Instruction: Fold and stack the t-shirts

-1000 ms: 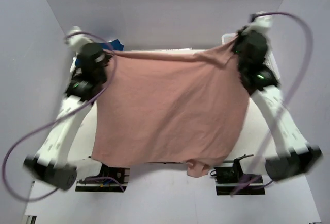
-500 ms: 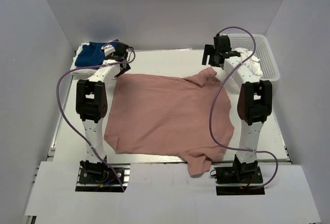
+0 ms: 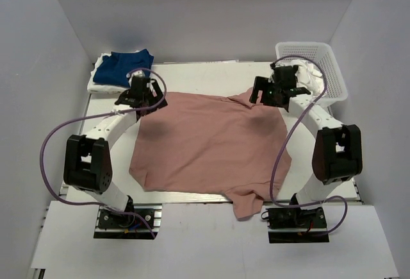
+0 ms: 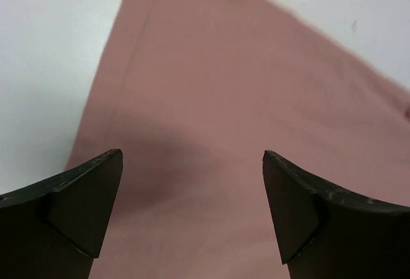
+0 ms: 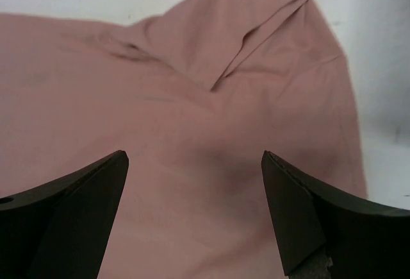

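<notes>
Nearest the arm bases, a crumpled sleeve of the dusty-pink t-shirt, hanging over the near edge of the white table. Beyond it, the body of the same shirt, spread nearly flat across the middle of the tabletop: soft matte knit, roughly rectangular, faintly rippled, with a stitched hem line running parallel to its left edge. Above the shirt's far-left corner, the left gripper, shown by its wrist camera as two dark, wedge-shaped fingers held wide apart with nothing between them, pink cloth and a diffuse shadow directly beneath; contact with the cloth not discernible. Above the far-right corner, the right gripper, its matching dark fingers likewise spread wide and empty over smooth fabric, just short of a folded-over flap with a crisp diagonal crease. Looping from both white-and-black arms, glossy purple cables. At the far-left corner of the table, just beyond the left gripper and apart from the pink shirt, a navy blue t-shirt folded into a soft block on top of white folded cloth. At the far-right corner, just behind the right gripper, a white plastic basket with slotted walls, holding bunched white cloth.
</notes>
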You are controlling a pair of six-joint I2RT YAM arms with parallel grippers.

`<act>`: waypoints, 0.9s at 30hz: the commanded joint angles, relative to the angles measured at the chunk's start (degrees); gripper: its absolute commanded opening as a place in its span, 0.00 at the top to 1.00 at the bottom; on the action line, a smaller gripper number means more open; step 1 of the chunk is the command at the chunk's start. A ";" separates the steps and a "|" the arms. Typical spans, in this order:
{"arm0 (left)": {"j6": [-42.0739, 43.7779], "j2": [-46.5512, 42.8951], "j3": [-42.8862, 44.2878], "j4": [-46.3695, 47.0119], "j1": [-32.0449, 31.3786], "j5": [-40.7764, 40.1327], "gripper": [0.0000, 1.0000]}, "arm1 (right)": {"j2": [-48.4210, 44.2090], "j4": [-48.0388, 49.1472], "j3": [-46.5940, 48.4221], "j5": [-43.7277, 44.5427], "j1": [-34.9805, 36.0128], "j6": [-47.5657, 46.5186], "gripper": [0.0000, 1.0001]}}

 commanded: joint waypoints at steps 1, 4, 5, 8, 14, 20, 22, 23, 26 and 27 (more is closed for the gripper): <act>0.73 -3.52 -5.70 3.41 0.06 6.80 0.00 | 1.97 3.15 -1.94 -6.04 0.01 1.33 0.10; 0.02 -6.07 -12.29 4.20 0.06 7.41 0.00 | 6.28 3.51 0.16 -8.50 0.01 2.20 0.10; -0.50 -6.07 -13.44 4.82 0.06 7.42 0.00 | 7.25 3.51 0.61 -8.95 0.10 2.29 0.10; -1.11 -6.60 -17.22 6.22 0.06 7.94 0.00 | 11.38 4.38 2.55 -11.58 0.19 3.00 0.10; -1.73 -4.15 -20.13 8.15 0.67 8.56 0.00 | 20.08 6.49 8.60 -15.37 1.06 4.49 0.10; -0.33 -3.61 -21.36 8.78 0.67 7.95 0.00 | 28.33 15.62 17.21 -13.62 1.41 10.29 0.10; 0.20 -3.08 -21.36 8.25 0.67 7.33 0.00 | 31.25 17.72 23.89 -12.47 1.59 11.52 0.10; 0.20 -3.08 -21.36 7.55 0.67 7.33 0.00 | 33.34 20.01 25.82 -12.47 1.68 14.13 0.10; 0.20 -3.08 -22.86 7.55 0.67 6.01 0.00 | 40.27 22.83 36.54 -11.59 1.85 16.61 0.10; 0.20 -3.08 -23.47 7.55 0.67 6.01 0.00 | 43.96 22.58 45.70 -11.76 1.77 17.32 0.10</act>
